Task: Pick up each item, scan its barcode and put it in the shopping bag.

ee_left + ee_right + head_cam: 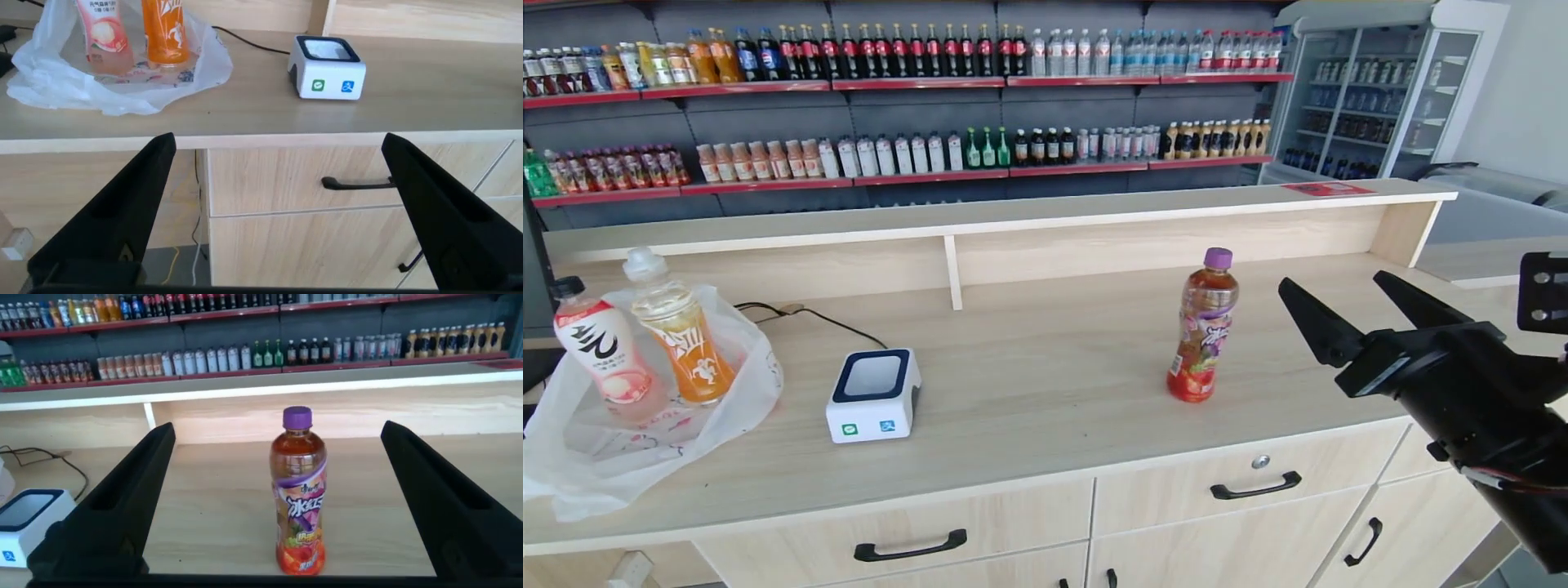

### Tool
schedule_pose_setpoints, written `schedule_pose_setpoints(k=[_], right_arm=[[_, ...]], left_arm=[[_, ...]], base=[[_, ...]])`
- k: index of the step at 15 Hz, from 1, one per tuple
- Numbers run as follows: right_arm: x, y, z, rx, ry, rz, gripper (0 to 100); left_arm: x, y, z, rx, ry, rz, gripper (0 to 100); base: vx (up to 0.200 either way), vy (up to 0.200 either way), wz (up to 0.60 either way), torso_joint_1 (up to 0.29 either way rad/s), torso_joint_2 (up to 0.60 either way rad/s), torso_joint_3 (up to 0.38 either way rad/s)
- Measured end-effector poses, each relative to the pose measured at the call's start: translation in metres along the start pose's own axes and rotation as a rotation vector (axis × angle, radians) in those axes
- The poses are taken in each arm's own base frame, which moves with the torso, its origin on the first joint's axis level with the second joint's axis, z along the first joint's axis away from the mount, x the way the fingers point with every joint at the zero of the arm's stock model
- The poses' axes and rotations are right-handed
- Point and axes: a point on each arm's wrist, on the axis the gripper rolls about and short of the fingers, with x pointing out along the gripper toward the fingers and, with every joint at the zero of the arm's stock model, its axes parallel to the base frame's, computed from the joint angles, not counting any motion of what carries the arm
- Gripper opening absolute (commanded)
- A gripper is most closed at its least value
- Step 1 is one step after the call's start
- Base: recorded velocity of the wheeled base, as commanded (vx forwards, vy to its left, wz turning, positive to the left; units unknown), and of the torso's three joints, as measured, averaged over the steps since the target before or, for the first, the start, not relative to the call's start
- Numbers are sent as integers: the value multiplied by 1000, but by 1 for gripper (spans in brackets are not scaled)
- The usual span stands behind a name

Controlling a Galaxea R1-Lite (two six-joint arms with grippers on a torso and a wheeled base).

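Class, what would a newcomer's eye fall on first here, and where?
A purple-capped drink bottle stands upright, alone, on the counter's right half, the open right gripper near it. At the left end, an orange drink bottle and a pink-labelled bottle stand in the white shopping bag.

Matt pale wood grain is noted on the counter (pixel 1045 367), thin crinkled translucent plastic on the bag (pixel 756 363), glossy clear plastic on the purple-cap bottle (pixel 1203 339), and smooth white plastic on the scanner (pixel 874 408).
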Motion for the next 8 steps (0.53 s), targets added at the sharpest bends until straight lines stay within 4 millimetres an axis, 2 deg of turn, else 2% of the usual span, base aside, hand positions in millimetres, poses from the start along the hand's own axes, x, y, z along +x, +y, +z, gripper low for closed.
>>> schedule_pose_setpoints(k=[4, 5, 8], right_arm=[[0, 0, -5, -7, 21, 1, 100], [-3, -1, -9, -14, 45, 3, 100], [-15, -6, -30, -37, 153, 22, 100]], left_arm=[[0, 0, 0, 0, 0, 0, 100], [0, 0, 0, 0, 0, 0, 100], [0, 0, 0, 0, 0, 0, 100]], base=[[0, -200, 600, 2, 2, 2], [0, -200, 0, 2, 2, 7], [0, 0, 0, 0, 0, 0]])
